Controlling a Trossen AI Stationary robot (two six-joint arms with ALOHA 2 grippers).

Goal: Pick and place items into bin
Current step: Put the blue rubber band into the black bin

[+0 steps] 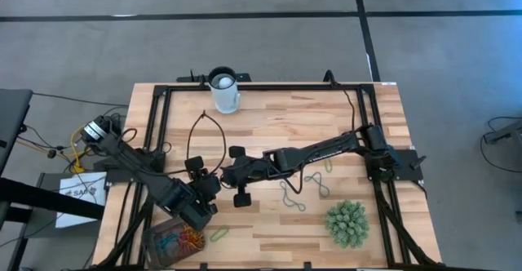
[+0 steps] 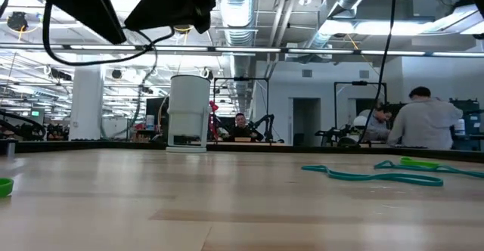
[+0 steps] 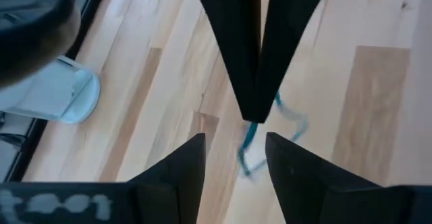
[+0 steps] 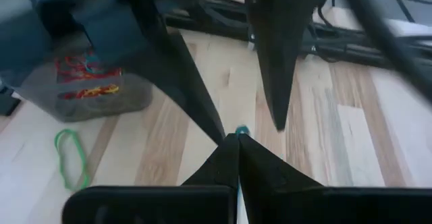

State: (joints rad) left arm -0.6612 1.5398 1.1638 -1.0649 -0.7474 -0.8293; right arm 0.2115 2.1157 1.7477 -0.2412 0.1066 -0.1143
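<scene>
**Teal band pinched above the table, bin just beyond**

My right hand (image 4: 236,143) is closed on a teal band (image 3: 251,137), gripping it at the very fingertips so the loop hangs free below them and nothing else comes along. My left hand (image 3: 236,166) sits directly facing it, fingers spread and holding nothing. I read that as either waiting to take the band or simply standing clear (I can't say which from here).

Just past the two hands, toward the near left corner of the table (image 1: 277,124), the bin (image 4: 138,96) already holds a tangle of red, orange and blue bands. It is near enough that a short carry left should do.

A green band (image 4: 69,158) lies on the wood just beside the bin, outside it. More loose bands (image 1: 294,196) lie to the right, between the hands and the plant ball (image 1: 347,224). So I judge the job partway done.
</scene>
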